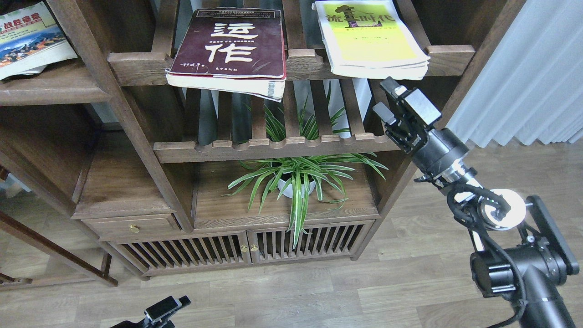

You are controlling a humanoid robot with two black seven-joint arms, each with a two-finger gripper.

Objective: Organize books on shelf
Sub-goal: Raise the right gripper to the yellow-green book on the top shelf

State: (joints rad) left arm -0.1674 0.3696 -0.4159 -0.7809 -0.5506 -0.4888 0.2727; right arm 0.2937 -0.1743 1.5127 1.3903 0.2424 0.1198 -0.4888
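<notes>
Just above right hand (390,100) (fingers parted, holding nothing): yellow-green book (371,38); up-left, maroon book (232,50). Left hand (166,310) low, state unclear.

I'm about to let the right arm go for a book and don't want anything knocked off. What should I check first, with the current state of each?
1. Right pincer empty and open: ok, fingers apart, nothing between them.
2. Yellow-green book reachable: ok, lying just above the right pincer on the slatted rack.
3. Maroon book stable: not ok, its front edge overhangs the rail.
4. Left pincer clear of the work: ok, low near the floor; open or shut cannot tell.
5. Spider plant out of the path: ok, sits below.
6. Small book on the solid shelf: ok, untouched.
</notes>
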